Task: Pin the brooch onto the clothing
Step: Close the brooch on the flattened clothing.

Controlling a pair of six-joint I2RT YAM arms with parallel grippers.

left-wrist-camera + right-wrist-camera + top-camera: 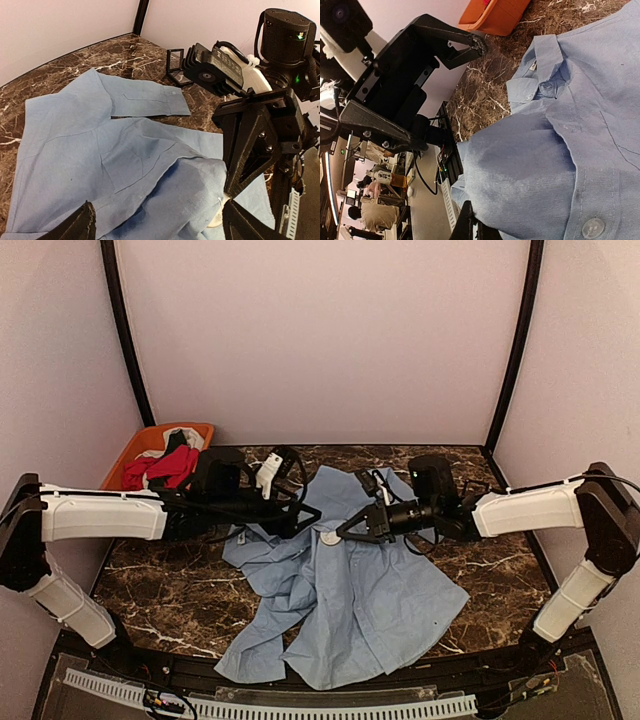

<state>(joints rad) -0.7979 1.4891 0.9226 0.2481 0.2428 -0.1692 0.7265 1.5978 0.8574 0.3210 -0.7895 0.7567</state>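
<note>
Sprawling shirt (380,610), marbled table (170,600) (pale walls (320,340))

The place is a robotics lab test cell. Plain pale walls (320,340) framed by black posts (125,330) box in a dark marble-patterned surface (180,580). A left arm (100,515) and a right arm (525,508) stand at the surface's near edge, beside a slotted cable duct (300,707). Beyond that edge, the right wrist view shows loose cables (422,172) and a cluttered room (375,200).
</note>
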